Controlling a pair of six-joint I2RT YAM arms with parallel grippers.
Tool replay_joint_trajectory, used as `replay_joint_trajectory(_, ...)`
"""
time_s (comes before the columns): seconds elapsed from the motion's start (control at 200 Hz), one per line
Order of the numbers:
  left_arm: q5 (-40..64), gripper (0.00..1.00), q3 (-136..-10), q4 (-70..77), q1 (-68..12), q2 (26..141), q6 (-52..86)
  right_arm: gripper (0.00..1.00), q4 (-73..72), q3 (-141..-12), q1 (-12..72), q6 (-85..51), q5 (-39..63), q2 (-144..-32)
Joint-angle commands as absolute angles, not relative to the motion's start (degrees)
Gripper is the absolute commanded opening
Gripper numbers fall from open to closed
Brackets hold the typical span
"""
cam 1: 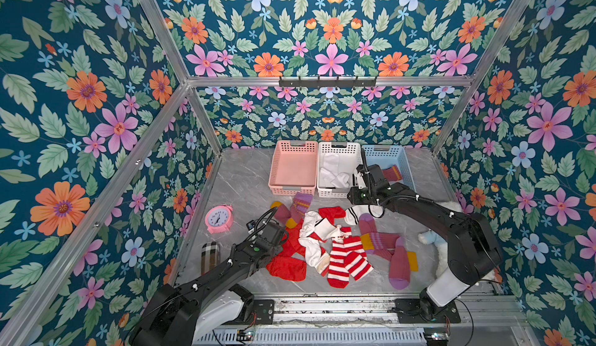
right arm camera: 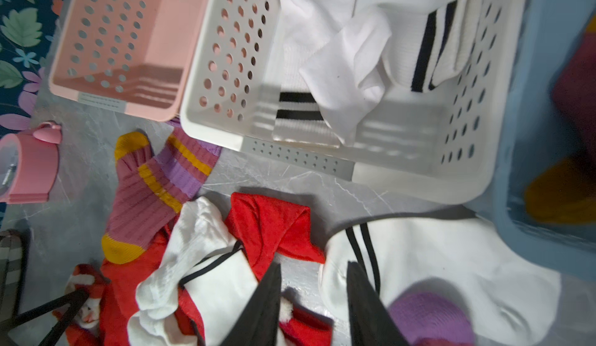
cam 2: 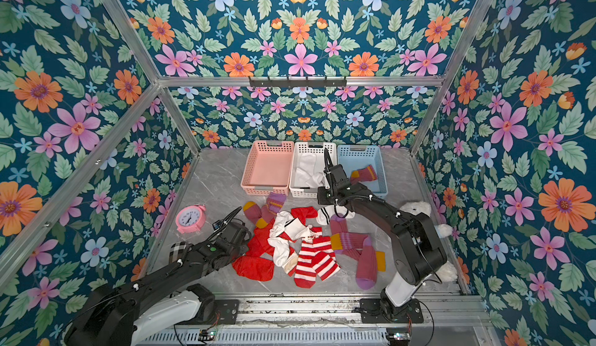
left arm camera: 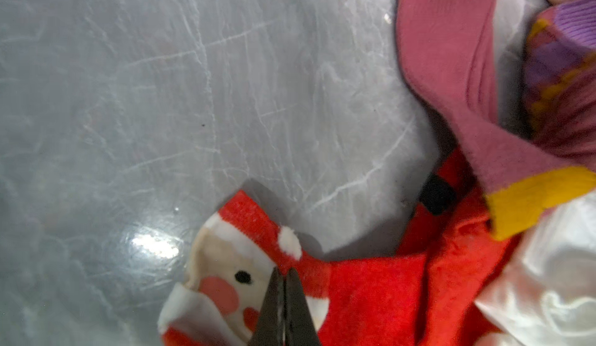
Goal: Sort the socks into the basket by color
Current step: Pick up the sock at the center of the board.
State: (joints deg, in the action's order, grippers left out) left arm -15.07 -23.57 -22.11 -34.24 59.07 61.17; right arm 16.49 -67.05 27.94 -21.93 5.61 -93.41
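On the marble tabletop [cam 1: 238, 179] a red sock [left arm camera: 371, 296] is pinched by the fully closed left gripper [left arm camera: 283, 275], the right gripper [right arm camera: 314, 267] is held part-open and empty, and a lift toward the pink basket [cam 1: 274, 167] ahead is likely required.

Floral walls [cam 1: 332, 37] enclose a grey marble tabletop [cam 1: 245, 179].

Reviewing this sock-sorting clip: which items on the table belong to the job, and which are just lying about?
Belong to the job: plain red fabric socks, red-and-white striped socks, white socks with black bands, maroon socks with mustard toes, pink plastic basket, white plastic basket, blue plastic basket.
Just lying about: round pink alarm clock, tan plaid oblong case, white plush bear.
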Motion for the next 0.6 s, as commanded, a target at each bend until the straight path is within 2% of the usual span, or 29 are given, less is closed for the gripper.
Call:
replay_joint_trajectory(0.0,-16.3,0.0,-26.0,-22.1,-34.3,57.8,59.2,0.37,15.8,-66.7,27.9,-22.4,4.7,-92.7)
replay_joint_trajectory(0.215,-20.9,0.0,-35.8,-26.4,-34.3,55.9,52.1,0.37,15.0,-66.4,27.9,-22.5,4.7,-92.2)
replay_joint_trajectory(0.595,-19.9,0.0,-53.0,-25.4,-34.3,59.1,38.5,0.37,14.8,-65.4,27.9,-22.3,4.0,-90.4)
